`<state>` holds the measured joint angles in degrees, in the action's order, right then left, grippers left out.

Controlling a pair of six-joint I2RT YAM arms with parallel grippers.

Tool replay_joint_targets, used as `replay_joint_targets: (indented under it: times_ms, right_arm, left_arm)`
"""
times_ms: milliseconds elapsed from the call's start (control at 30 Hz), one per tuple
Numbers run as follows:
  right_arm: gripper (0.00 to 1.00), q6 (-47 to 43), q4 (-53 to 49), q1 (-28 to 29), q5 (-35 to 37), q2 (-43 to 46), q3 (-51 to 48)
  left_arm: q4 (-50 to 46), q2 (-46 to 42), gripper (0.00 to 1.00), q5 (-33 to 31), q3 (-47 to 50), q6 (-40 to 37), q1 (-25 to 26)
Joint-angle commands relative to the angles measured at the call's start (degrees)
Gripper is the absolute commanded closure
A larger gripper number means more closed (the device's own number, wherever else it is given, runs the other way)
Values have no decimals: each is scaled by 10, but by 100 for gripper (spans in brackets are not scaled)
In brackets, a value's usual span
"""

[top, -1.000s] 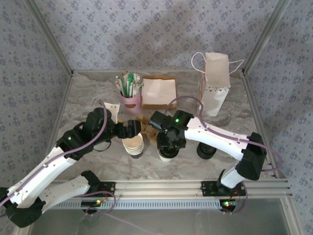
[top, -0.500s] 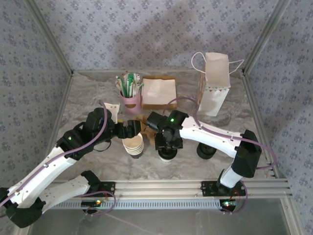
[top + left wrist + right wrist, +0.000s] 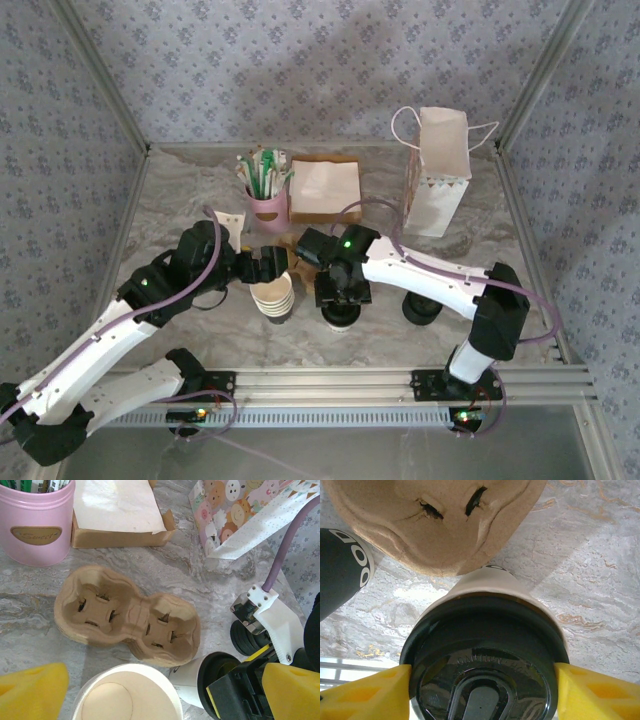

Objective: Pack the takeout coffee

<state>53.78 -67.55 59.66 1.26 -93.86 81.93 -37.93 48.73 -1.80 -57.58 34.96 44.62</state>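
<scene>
Takeout coffee (image 3: 485,660) (lid lettering unreadable) sits clamped between the right jaws.

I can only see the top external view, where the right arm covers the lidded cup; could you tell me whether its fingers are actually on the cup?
Observer: Yes. In the right wrist view the right fingers sit against both sides of the black lid of the takeout coffee.
Operator: Thank you. Are the carrier's wells free?
Observer: In the left wrist view both wells of the cardboard cup carrier are empty.
Operator: And the left fingers, please?
Observer: The left fingers stand wide open, with nothing between them.
</scene>
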Motion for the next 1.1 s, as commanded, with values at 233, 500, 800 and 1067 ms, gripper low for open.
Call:
replay_joint_targets:
  times_ms: [233, 500, 800, 1067]
  right_arm:
    - [31, 7, 9, 3, -6, -7, -17]
    - [31, 15, 30, 4, -8, 7, -52]
    - [31, 22, 42, 14, -2, 15, -70]
    - [31, 37, 53, 19, 6, 17, -93]
  left_arm:
    - [4, -10, 1, 1, 2, -6, -3]
    - [6, -8, 1, 1, 3, -4, -3]
    - [7, -4, 0, 1, 2, -3, -4]
    - [7, 2, 1, 1, -1, -3, -3]
